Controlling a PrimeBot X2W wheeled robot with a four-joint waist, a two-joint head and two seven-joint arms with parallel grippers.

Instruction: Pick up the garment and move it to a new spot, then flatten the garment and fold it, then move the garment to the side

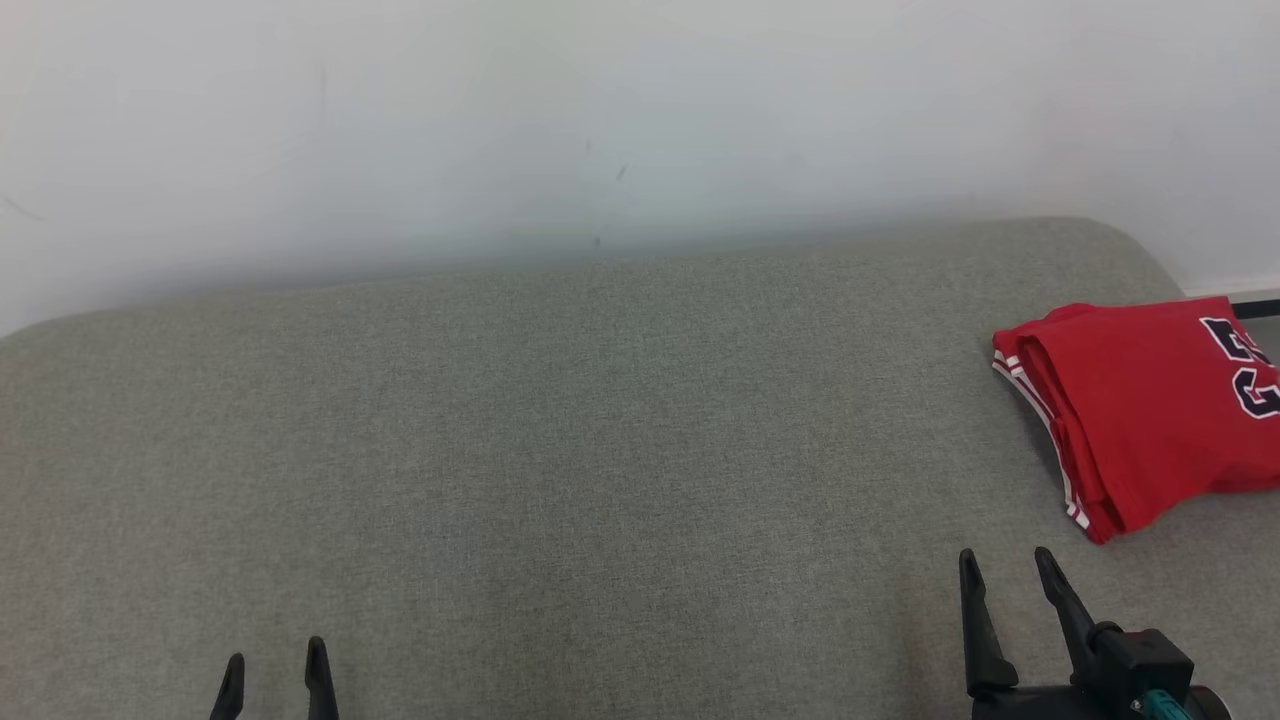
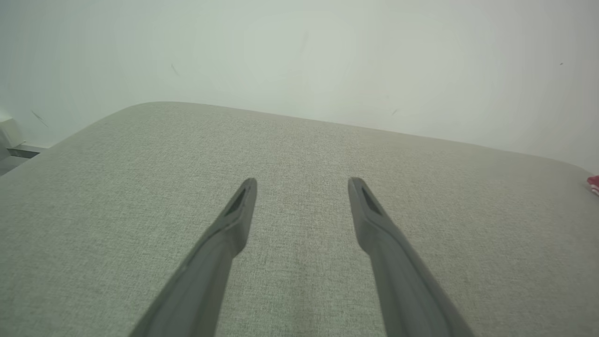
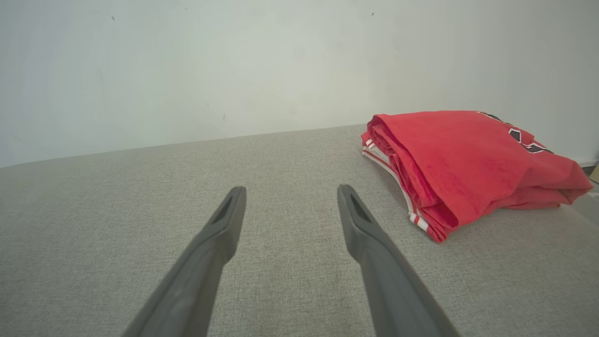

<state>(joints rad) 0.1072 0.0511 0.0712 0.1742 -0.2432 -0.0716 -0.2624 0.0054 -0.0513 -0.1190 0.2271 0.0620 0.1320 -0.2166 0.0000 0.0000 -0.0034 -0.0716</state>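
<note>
At the lower left, the left tool [image 1: 275, 652] hovers over the grey fabric-covered cushion [image 1: 600, 450], its 2 dark fingers apart and holding nothing. It is well apart from the work and poses little risk. At the lower right, the right tool [image 1: 1004, 555] is likewise spread and empty, near the red jersey-style garment with white-striped trim [image 1: 1140, 400], which lies folded at the cushion's far right edge. A sideways swing of that tool could catch the top layer and open the fold, or push the bundle off the edge.
</note>
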